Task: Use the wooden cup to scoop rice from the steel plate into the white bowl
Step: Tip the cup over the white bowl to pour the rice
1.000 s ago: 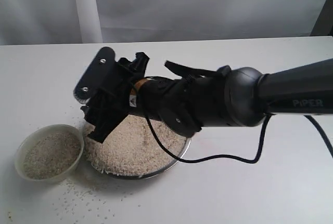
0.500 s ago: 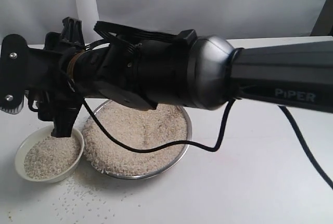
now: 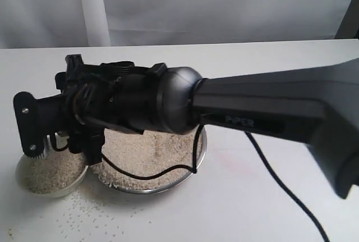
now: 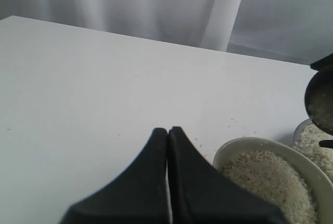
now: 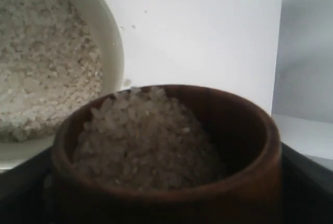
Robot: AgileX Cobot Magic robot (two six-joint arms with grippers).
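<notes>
My right gripper [image 3: 53,134] reaches across the steel plate [image 3: 197,153] and hangs over the white bowl [image 3: 56,188]. It is shut on the wooden cup [image 5: 250,182], which is heaped with rice [image 5: 140,141]. The cup's rim sits just beside the bowl's edge [image 5: 112,42], and the bowl [image 4: 244,145] holds rice [image 4: 265,182] too. In the exterior view the gripper hides the cup. More rice [image 3: 151,158] fills the plate. The cup's dark mouth [image 4: 320,102] shows above the bowl in the left wrist view. My left gripper [image 4: 167,130] is shut and empty, low over bare table beside the bowl.
Loose grains [image 3: 90,214] lie scattered on the white table [image 3: 263,197] in front of the bowl and plate. A black cable [image 3: 146,176] droops from the right arm across the plate. A pale curtain [image 3: 196,6] closes off the back.
The right arm carried the cup from above the plate leftward, rose toward the camera, then came down over the bowl. The plate's rice is still partly covered by the arm.
</notes>
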